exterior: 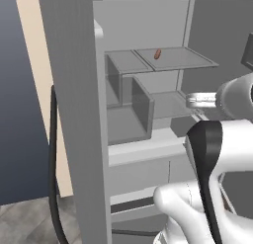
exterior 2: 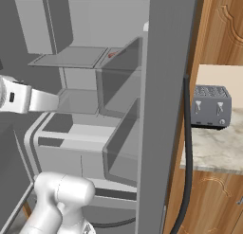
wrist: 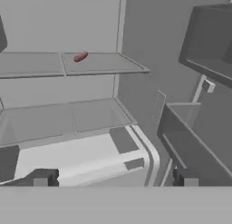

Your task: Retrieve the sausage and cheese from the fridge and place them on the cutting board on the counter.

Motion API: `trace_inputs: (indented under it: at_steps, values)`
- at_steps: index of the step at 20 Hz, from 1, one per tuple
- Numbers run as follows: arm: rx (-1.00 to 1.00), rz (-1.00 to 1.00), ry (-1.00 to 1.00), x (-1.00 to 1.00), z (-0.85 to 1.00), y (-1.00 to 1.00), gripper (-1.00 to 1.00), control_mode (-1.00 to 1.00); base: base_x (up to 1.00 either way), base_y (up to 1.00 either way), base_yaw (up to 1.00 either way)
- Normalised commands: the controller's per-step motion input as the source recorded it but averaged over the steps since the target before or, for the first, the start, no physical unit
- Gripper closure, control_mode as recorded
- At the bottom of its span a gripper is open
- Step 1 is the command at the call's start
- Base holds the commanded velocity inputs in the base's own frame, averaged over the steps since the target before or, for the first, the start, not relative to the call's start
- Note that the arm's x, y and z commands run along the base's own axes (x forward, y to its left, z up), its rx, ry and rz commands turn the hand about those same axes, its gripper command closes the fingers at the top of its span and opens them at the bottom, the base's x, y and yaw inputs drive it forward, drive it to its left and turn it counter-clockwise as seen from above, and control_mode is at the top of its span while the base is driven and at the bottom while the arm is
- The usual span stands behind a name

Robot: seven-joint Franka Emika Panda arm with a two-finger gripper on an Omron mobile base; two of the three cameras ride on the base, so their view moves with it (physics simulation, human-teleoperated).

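The fridge point(exterior: 143, 25) stands open, showing its grey shelves. The small reddish-brown sausage point(exterior: 157, 54) lies alone on the upper shelf, near the back point(exterior 2: 112, 54) point(wrist: 80, 56). My gripper point(wrist: 114, 178) is open with nothing between its fingers. It hangs in front of the fridge above the upper shelf's height, higher than the sausage and well short of it point(exterior: 195, 100) point(exterior 2: 50, 101). The cheese and the cutting board are out of view. A strip of the marbled counter point(exterior 2: 213, 145) shows to the right of the fridge.
A grey toaster point(exterior 2: 210, 106) stands on the counter by a wooden cabinet point(exterior 2: 223, 24). The open fridge doors point(exterior: 74, 100) point(exterior 2: 166, 110) flank the interior, with door bins point(wrist: 199, 128) jutting in. A lower shelf point(wrist: 93, 116) sits under the sausage's shelf.
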Motion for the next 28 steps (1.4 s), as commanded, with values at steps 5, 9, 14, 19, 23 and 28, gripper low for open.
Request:
trace_inputs:
  at_steps: [5,9,14,19,23,28]
  values:
    - [0.00,-0.10,-0.23,0.51,0.35,-0.12,-1.00,-1.00,0.00,0.00,0.00]
    - [0.02,-0.07,-0.02,0.16,0.68,0.00,-1.00,-1.00,0.00,0.00,0.00]
    - [0.15,-0.06,0.15,0.61,0.46,-0.21,-1.00,-1.00,0.00,0.00,0.00]
    - [0.21,-0.01,0.22,0.98,0.00,-0.24,-1.00,-1.00,0.00,0.00,0.00]
    - [0.06,-0.05,0.12,0.93,-0.05,-0.01,-1.00,-1.00,0.00,0.00,0.00]
    - [0.01,-0.06,0.12,0.89,-0.12,0.00,-1.00,-1.00,0.00,0.00,0.00]
